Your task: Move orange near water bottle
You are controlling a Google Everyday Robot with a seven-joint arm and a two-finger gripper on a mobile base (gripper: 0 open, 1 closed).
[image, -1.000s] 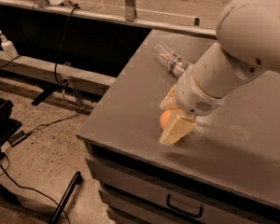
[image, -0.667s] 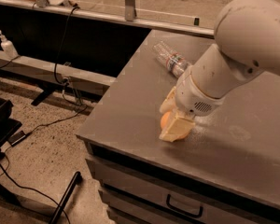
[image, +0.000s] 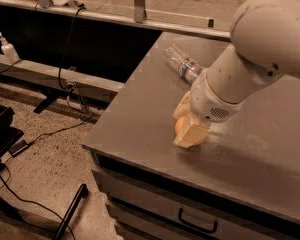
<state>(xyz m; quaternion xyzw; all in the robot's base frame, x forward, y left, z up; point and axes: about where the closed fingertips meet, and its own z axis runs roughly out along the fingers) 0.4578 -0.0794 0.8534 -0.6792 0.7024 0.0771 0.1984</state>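
My gripper (image: 186,122) is down on the grey table (image: 140,109) near its front left edge. Its pale fingers (image: 191,135) stand on either side of the orange (image: 180,127), closed on it; only a small part of the bright orange fruit shows between them. The water bottle (image: 184,64) lies on its side behind the gripper, clear plastic with a red-and-blue label band, its cap end hidden by my white arm (image: 250,59). The orange sits about a hand's width in front of the bottle.
The table's left and front edges drop to a speckled floor with cables (image: 35,134). Drawers with a handle (image: 195,223) sit under the tabletop. A ledge with a white dispenser bottle (image: 7,48) runs along the left.
The gripper and the orange have shifted only slightly on the table; the bottle has not moved.
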